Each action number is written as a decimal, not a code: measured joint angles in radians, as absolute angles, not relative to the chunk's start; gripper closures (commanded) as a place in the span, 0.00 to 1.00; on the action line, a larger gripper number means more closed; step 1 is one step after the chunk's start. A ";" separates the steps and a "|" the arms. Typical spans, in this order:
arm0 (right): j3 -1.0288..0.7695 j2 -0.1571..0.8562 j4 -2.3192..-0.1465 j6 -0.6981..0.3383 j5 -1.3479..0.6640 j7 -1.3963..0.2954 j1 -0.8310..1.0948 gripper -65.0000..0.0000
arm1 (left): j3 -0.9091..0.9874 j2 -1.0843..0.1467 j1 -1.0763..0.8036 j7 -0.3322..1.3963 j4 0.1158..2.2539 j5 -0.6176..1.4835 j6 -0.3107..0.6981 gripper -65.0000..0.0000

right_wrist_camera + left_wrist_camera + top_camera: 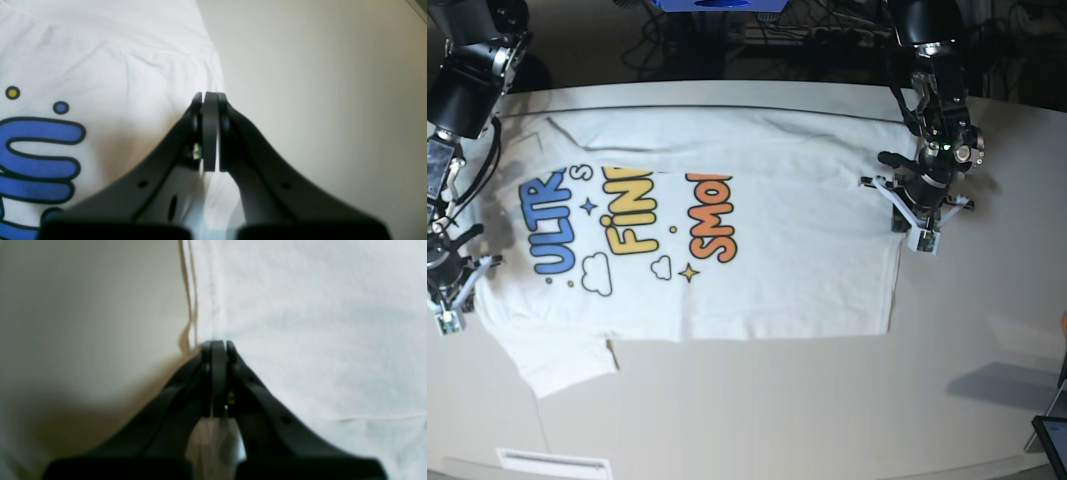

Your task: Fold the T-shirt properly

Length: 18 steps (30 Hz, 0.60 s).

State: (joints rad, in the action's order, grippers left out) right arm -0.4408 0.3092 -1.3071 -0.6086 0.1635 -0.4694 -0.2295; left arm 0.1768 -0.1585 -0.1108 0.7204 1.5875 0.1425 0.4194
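since the t-shirt (757, 250) lies spread print-up across the table (757, 420), i judge it light, limp and prone to sagging. both left gripper (218, 345) and right gripper (210, 96) are shut at opposite edges; whether cloth is pinched i can't tell. i'd take the hems.

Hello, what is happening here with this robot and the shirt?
A two-armed robot is working on a white T-shirt that lies spread, print side up, on a pale table. The left pincer is shut at the shirt's hem edge, and the right pincer is shut at the edge near the blue lettering. The far side looks partly folded over.
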 measured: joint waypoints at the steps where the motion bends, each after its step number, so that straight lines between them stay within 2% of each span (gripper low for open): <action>1: -0.441 0.309 -1.307 -0.609 0.163 -0.468 -0.229 1.00 | 0.177 -0.158 -0.104 0.720 1.581 0.142 0.419 1.00; 14: -0.439 0.309 -1.307 -0.609 0.163 -0.470 -0.229 1.00 | 0.181 -0.188 -0.117 0.688 1.562 0.162 0.420 1.00; 18: -0.435 0.308 -1.307 -0.609 0.163 -0.467 -0.230 1.00 | 0.261 -0.192 -0.137 0.694 1.562 0.165 0.427 1.00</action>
State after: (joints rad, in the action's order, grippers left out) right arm -0.4351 0.3077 -1.3071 -0.6086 0.1635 -0.4675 -0.2298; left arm 0.2611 -0.1925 -0.1368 0.6937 1.5616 0.1654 0.4271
